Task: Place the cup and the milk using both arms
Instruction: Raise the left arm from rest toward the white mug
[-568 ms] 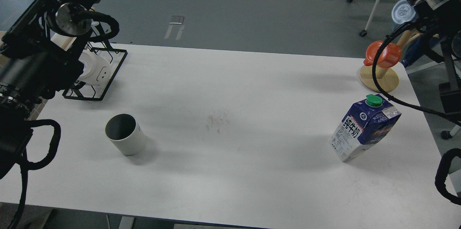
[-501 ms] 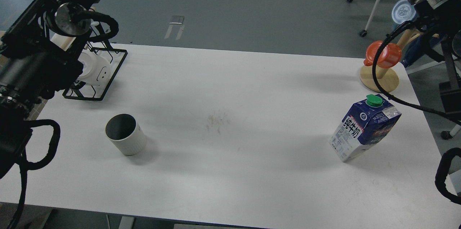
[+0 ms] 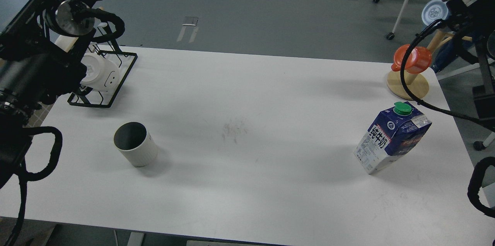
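Observation:
A white ribbed cup [image 3: 135,149] with a dark inside stands upright on the left part of the white table [image 3: 247,95]. A blue and white milk carton [image 3: 392,141] with a green cap stands on the right part of the table. My left arm rises along the left edge and leaves the frame at the top, so its gripper is out of view. My right arm rises at the top right corner and its gripper is also out of view. Neither arm touches the cup or the carton.
A black wire rack [image 3: 102,81] holding a white cup stands at the table's far left corner. An orange cup [image 3: 412,58] hangs on a round wooden stand [image 3: 408,85] at the far right corner. Chair legs stand on the floor beyond.

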{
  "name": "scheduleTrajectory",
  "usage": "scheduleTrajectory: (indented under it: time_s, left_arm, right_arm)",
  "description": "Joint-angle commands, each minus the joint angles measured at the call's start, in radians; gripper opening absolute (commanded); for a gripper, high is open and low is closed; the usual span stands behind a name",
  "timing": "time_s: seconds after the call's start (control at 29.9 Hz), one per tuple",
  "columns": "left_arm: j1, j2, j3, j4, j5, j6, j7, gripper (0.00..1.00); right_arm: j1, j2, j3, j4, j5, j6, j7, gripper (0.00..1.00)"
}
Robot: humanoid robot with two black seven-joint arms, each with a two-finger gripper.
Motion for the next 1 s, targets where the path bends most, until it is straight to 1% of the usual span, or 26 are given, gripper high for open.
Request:
scheduleTrajectory:
  time_s: [0.0,0.1,0.3,0.47,0.63,0.73,0.8,0.83,0.87,0.9,0.97]
  left_arm:
    - [0.001,0.001,0.000,-0.005,0.000,0.001,0.000,0.98]
    - [-0.001,0.001,0.000,-0.005,0.000,-0.002,0.000,0.98]
    - [-0.002,0.004,0.000,0.003,0.000,-0.051,-0.002,0.98]
    - [0.001,0.024,-0.022,0.006,-0.018,-0.051,0.000,0.98]
    - [0.019,0.029,-0.074,-0.005,-0.031,-0.051,0.001,0.98]
    - [0.042,0.064,-0.060,-0.009,-0.031,-0.051,0.012,0.98]
    - [0.097,0.107,-0.060,-0.075,-0.029,-0.051,0.007,0.98]
    - [0.097,0.107,-0.060,-0.075,-0.029,-0.051,0.007,0.98]
    - [0.146,0.138,-0.060,-0.133,-0.026,-0.051,0.004,0.98]
    - [0.166,0.153,-0.060,-0.161,-0.020,-0.044,0.003,0.98]
    - [0.250,0.226,-0.060,-0.273,-0.006,-0.019,0.001,0.98]
  right_arm:
    - [-0.001,-0.001,0.000,0.000,0.000,0.003,-0.001,1.00]
    - [-0.002,-0.001,0.000,0.000,0.000,0.008,0.000,1.00]
    - [-0.002,-0.001,0.017,0.000,0.003,0.017,0.001,1.00]
    - [-0.002,0.005,0.018,0.001,0.003,0.012,0.007,1.00]
    - [-0.005,0.017,0.028,0.003,0.003,0.008,0.008,1.00]
    - [-0.010,0.019,0.029,0.003,0.003,0.011,0.010,1.00]
    - [-0.019,0.019,0.028,0.005,0.003,0.014,0.010,1.00]
    - [-0.019,0.019,0.028,0.005,0.003,0.014,0.010,1.00]
    - [-0.025,0.019,0.028,0.006,0.003,0.015,0.010,1.00]
    - [-0.028,0.019,0.029,0.008,0.003,0.015,0.010,1.00]
    - [-0.044,0.019,0.029,0.008,0.003,0.015,0.010,1.00]
